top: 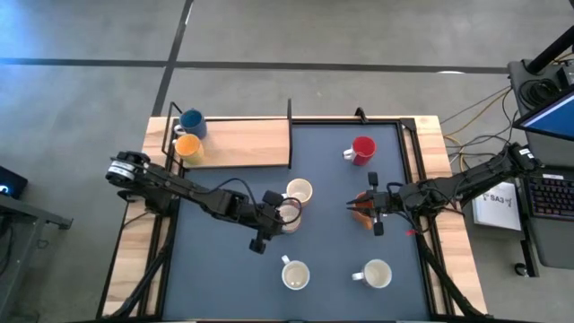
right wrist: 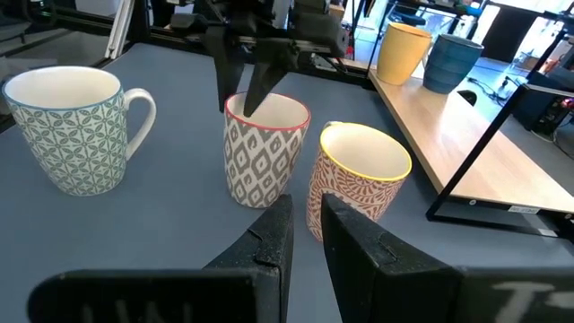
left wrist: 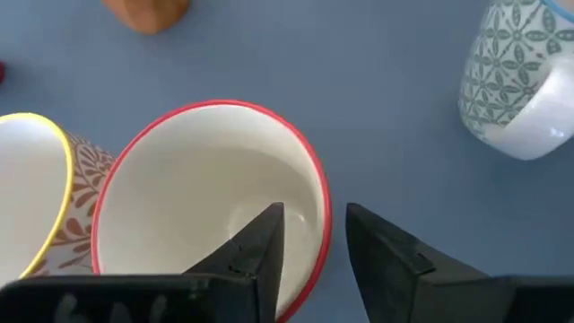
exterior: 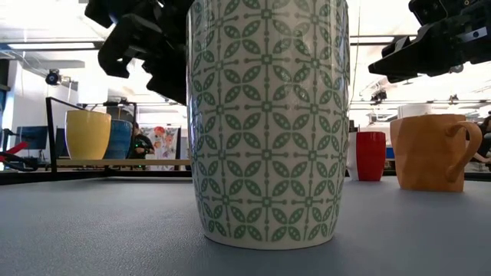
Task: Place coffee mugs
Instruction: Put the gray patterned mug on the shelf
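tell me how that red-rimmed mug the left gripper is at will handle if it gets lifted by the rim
The red-rimmed mug looks rigid, glazed ceramic, so probably slippery and chip-prone. The left gripper straddles one wall, so the mug may tilt. The yellow-rimmed mug stands very close and could get nudged.

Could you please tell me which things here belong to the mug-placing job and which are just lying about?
Job: blue mug, yellow mug, red mug, orange mug, red-rimmed mug, yellow-rimmed mug, front-left mug, front-right mug, left end effector, right end effector.
Lying about: keyboard, cables.
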Controlling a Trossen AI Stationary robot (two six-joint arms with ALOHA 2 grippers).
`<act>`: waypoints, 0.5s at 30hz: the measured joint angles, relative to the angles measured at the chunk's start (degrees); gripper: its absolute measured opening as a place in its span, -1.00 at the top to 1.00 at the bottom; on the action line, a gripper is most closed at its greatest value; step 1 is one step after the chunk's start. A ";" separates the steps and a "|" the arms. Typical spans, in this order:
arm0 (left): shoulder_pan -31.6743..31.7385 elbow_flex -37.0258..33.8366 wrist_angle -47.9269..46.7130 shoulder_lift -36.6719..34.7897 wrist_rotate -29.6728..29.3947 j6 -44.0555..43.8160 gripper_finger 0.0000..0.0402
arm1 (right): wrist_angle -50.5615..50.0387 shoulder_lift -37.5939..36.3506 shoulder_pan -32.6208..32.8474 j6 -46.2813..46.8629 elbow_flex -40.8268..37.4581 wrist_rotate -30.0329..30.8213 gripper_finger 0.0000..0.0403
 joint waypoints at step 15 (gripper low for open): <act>0.54 0.00 0.56 -0.03 2.50 0.83 0.94 | 0.00 -0.02 0.00 0.00 0.00 0.00 0.75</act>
